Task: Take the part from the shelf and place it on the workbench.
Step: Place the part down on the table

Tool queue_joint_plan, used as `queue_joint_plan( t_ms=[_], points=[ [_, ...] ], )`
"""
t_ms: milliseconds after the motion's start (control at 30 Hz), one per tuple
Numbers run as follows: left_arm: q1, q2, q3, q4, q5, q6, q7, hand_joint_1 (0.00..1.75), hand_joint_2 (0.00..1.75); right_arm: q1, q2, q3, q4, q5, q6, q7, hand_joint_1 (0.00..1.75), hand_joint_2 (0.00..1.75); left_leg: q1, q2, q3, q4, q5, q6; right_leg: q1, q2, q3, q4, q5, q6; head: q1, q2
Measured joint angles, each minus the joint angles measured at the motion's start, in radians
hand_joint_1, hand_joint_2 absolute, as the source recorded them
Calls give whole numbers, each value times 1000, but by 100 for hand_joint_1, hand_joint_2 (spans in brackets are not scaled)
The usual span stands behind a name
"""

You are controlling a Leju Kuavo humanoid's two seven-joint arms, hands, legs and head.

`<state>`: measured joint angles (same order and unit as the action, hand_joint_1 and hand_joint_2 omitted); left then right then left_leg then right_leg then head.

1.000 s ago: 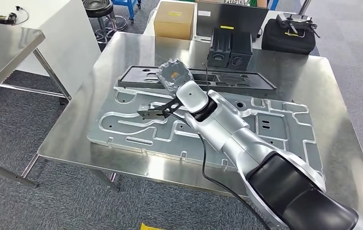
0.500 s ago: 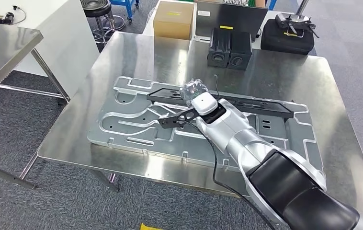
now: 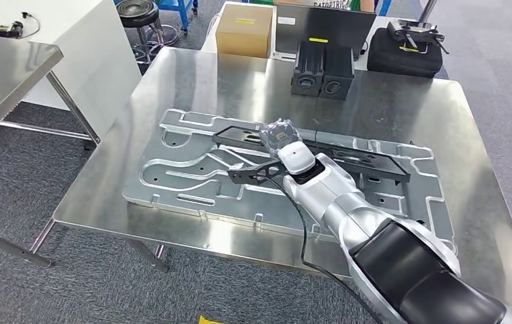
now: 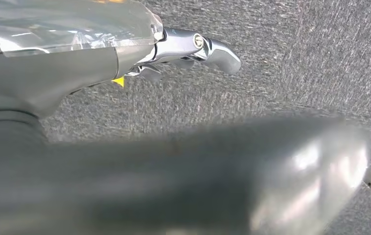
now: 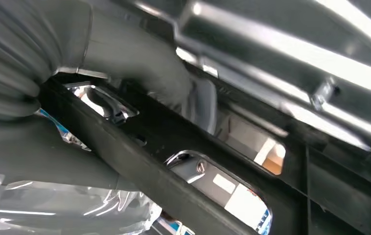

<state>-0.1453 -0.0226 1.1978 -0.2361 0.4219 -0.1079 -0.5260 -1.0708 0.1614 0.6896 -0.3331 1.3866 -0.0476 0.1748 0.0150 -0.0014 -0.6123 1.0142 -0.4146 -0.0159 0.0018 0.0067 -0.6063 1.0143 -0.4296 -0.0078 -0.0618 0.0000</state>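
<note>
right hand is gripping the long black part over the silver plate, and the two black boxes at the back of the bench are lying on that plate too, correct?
Not quite. The right hand does grip the long black part over the silver plate, but the two black boxes stand on the bare workbench behind the plate, apart from it. The head view shows this.

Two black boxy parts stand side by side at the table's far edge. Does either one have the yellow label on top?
No, neither black part: the yellow strip is on the dark screen behind them.
</note>
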Motion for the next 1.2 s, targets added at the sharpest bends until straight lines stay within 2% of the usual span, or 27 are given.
queue_joint_plan(
  t_ms=[67, 100, 167, 200, 233, 267, 333, 400, 533, 600, 667, 700, 767, 800, 833, 867, 900, 933, 967, 1067, 1100, 1133, 1200],
  points=[
    [4, 1, 0, 0, 0, 7, -4, 0, 175, 13, 12, -6, 2, -1, -28, 0, 0, 0, 0, 0, -14, 36, -28, -9, -6, 0, 5, -9, 6, -13, 0, 0],
    [6, 3, 0, 0, 0, 11, -6, 0, 175, 19, 20, -8, 2, -1, -41, 0, 0, 0, 1, 0, -35, 85, -57, -12, -8, 0, 6, -12, 7, -17, 0, 0],
    [12, 5, 0, 0, 0, 18, -7, 0, 87, 34, 32, -11, 3, -1, -62, -2, 0, 0, 2, 0, -94, 216, -118, -17, -6, 1, 7, -12, 7, -22, 0, 0],
    [15, 6, 0, 0, 0, 21, -8, 0, 44, 44, 38, -14, 3, -2, -71, -5, 0, 0, 2, 0, -116, 263, -131, -19, -5, 1, 7, -12, 6, -23, 0, 0],
    [18, 6, 0, 0, 0, 25, -8, 0, 0, 53, 43, -16, 3, -2, -80, -10, 0, 0, 3, 0, -123, 277, -125, -21, -5, 1, 7, -10, 5, -22, 0, 0],
    [20, 6, 0, 0, 0, 29, -7, 0, 0, 59, 48, -20, 3, -3, -90, -16, 0, 0, 4, 1, -112, 251, -103, -22, -5, 2, 7, -8, 3, -21, 0, 0],
    [22, 7, 1, 0, 0, 33, -6, 0, 0, 63, 59, -29, 1, -6, -120, -34, 0, 0, 6, 3, -50, 123, -40, -20, -5, 2, 6, 0, -3, -16, 0, 0],
    [22, 7, 2, 0, 0, 36, -3, 0, 0, 63, 70, -38, -4, -14, -156, -53, 0, 0, 3, 5, -4, 30, -13, -11, -1, 4, 2, 11, -9, -7, 0, 0],
    [26, 6, 4, 0, 0, 39, -1, 0, 0, 66, 88, -58, -26, -32, -224, -91, 0, 0, 2, 5, 2, 12, -12, 12, 0, 3, -4, 22, -19, 13, 0, 0],
    [26, 4, 5, 0, 0, 37, -1, 0, 0, 66, 91, -69, -41, -37, -251, -103, 0, 0, 5, 6, 3, 8, -9, 23, -3, 1, -30, 86, -62, 23, 0, 0],
    [27, 4, 5, 0, 0, 36, -1, 0, 0, 66, 91, -75, -50, -39, -267, -110, 0, 0, 4, 7, 3, 8, -9, 27, -6, -1, -62, 158, -105, 28, 0, 0],
    [27, 4, 5, 0, 0, 36, -1, 0, 0, 67, 91, -77, -52, -39, -270, -111, 0, 0, 4, 7, 3, 8, -9, 28, -6, -1, -70, 177, -114, 29, 0, 0],
    [27, 4, 5, 0, 0, 36, -1, 0, 0, 67, 91, -77, -52, -39, -271, -111, 0, 0, 4, 7, 3, 8, -9, 28, -6, -1, -71, 179, -115, 29, 0, 0],
    [28, 4, 5, 0, 0, 36, -1, 0, 0, 69, 91, -79, -54, -39, -276, -113, 0, 0, 4, 7, 3, 8, -9, 28, -7, -1, -85, 209, -126, 30, 0, 0],
    [29, 4, 5, 0, 0, 35, -1, 0, 0, 77, 90, -86, -67, -39, -296, -118, 0, 0, 4, 7, 3, 8, -9, 28, -7, -1, -90, 218, -118, 29, 0, 0],
    [30, 4, 5, 0, 0, 34, -1, 0, 0, 83, 90, -95, -87, -39, -319, -124, 0, 0, 3, 6, 4, 8, -10, 27, -6, -1, -72, 180, -92, 24, 0, 0],
    [31, 2, 5, 0, 0, 34, -2, 0, 0, 89, 89, -105, -108, -39, -342, -129, 0, 0, 2, 6, 5, 9, -10, 25, -3, -1, -52, 136, -67, 18, 0, 0],
    [32, 0, 5, 0, 0, 33, -2, 0, 0, 93, 87, -113, -128, -38, -359, -133, 0, 0, 0, 6, 5, 9, -10, 21, 0, -1, -19, 65, -31, 10, 0, 0],
    [32, -1, 5, 0, 0, 33, -3, 0, 0, 93, 87, -116, -138, -38, -364, -134, 0, 0, -1, 6, 6, 9, -11, 16, 4, -1, 6, 15, -15, 4, 0, 0],
    [32, -2, 5, 0, 0, 33, -3, 0, 0, 95, 84, -121, -150, -38, -364, -134, 0, 0, 0, 7, 7, 8, -12, -1, 3, 0, 9, 4, -11, -6, 0, 0],
    [32, -2, 5, 0, 0, 33, -3, 0, 0, 95, 84, -123, -154, -38, -364, -135, 0, 0, -1, 7, 1, 21, -22, -5, 0, -1, 12, -2, -7, -12, 0, 0],
    [32, -2, 5, 0, 0, 33, -3, 0, 0, 95, 84, -124, -157, -38, -365, -136, 0, 0, -1, 7, -12, 52, -42, -9, -3, -1, 15, -9, -4, -17, 0, 0],
    [33, -2, 5, 0, 0, 33, -3, 0, 0, 97, 84, -126, -163, -38, -365, -138, 0, 0, 0, 6, -63, 168, -104, -15, -4, -2, 17, -14, -1, -23, 0, 0]
  ],
)
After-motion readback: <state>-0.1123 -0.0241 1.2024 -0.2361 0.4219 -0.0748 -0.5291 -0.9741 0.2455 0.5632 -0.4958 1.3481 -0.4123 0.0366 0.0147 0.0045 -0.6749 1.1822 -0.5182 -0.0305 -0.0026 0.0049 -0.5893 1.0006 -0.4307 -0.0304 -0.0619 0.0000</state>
